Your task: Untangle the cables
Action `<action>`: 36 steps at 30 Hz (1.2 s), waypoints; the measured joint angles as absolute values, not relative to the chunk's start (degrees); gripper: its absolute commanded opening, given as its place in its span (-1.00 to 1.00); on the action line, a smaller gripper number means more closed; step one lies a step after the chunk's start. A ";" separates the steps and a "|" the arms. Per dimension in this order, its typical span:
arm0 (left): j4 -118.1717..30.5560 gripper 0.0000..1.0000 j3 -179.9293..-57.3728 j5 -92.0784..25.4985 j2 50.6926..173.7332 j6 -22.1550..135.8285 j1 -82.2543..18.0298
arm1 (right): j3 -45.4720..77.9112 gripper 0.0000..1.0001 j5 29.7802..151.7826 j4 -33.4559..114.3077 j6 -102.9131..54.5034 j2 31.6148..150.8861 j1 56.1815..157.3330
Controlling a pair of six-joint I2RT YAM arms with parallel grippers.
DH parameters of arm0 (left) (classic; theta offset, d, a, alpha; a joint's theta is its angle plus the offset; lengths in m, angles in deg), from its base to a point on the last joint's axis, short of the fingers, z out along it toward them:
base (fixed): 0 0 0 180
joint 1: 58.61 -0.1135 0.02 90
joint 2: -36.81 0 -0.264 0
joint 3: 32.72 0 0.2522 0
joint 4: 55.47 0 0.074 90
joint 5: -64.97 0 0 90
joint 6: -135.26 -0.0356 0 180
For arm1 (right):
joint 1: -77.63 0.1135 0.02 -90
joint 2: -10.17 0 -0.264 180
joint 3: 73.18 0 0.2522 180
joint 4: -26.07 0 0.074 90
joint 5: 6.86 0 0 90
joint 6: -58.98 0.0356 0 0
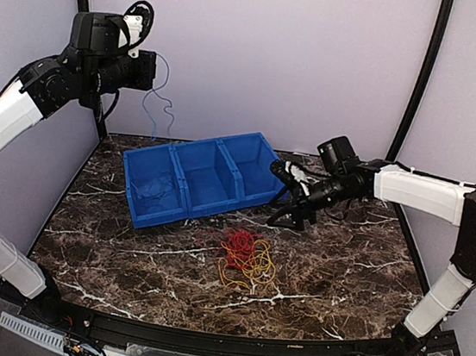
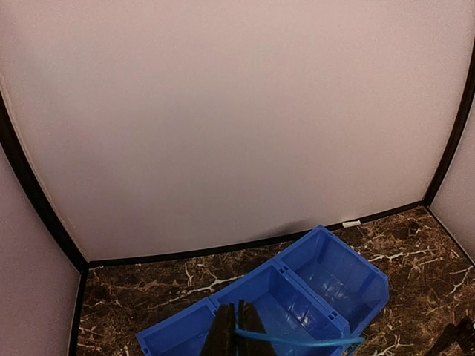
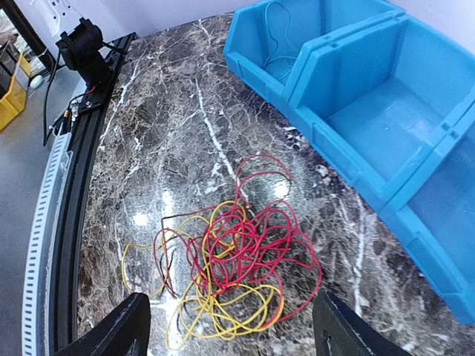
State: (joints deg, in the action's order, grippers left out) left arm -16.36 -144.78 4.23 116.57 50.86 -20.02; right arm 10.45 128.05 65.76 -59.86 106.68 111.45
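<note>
A tangle of red and yellow cables (image 1: pixel 246 257) lies on the marble table in front of the blue bin; in the right wrist view the cables (image 3: pixel 237 259) include a thin dark strand. My right gripper (image 1: pixel 288 217) hovers just right of and behind the tangle. The right gripper (image 3: pixel 234 334) is open, its fingers wide with nothing between them. My left gripper (image 1: pixel 153 71) is raised high at the back left. The left gripper (image 2: pixel 238 326) is shut on a thin blue cable (image 2: pixel 304 342), which dangles (image 1: pixel 158 103) above the bin.
A blue bin (image 1: pixel 189 165) with three compartments stands slanted at the back of the table. Its left compartment holds another thin blue wire (image 3: pixel 278 44). The table's black front rail (image 3: pixel 74 148) runs along the near edge.
</note>
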 measured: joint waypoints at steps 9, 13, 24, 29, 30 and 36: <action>-14.92 -1.00 -144.46 -2.00 115.66 52.74 -24.04 | 5.62 0.56 124.05 69.02 -62.13 96.69 107.69; -15.09 -1.00 -142.34 -4.19 115.63 53.66 -25.42 | -1.11 0.56 121.73 67.03 -61.98 94.29 107.54; -16.08 -1.00 -132.50 -6.59 115.48 55.23 -29.53 | -2.97 0.56 118.84 65.04 -62.15 94.48 107.24; -16.34 -1.00 -130.05 -9.00 115.46 56.35 -32.29 | -3.10 0.56 118.65 65.04 -62.31 94.96 107.24; -16.43 -1.00 -130.05 -9.56 115.46 56.50 -32.68 | -3.14 0.56 118.60 65.02 -62.33 95.05 107.24; -17.04 -1.00 -131.63 -12.60 114.72 56.31 -33.12 | -3.32 0.56 118.23 65.00 -62.42 95.58 107.24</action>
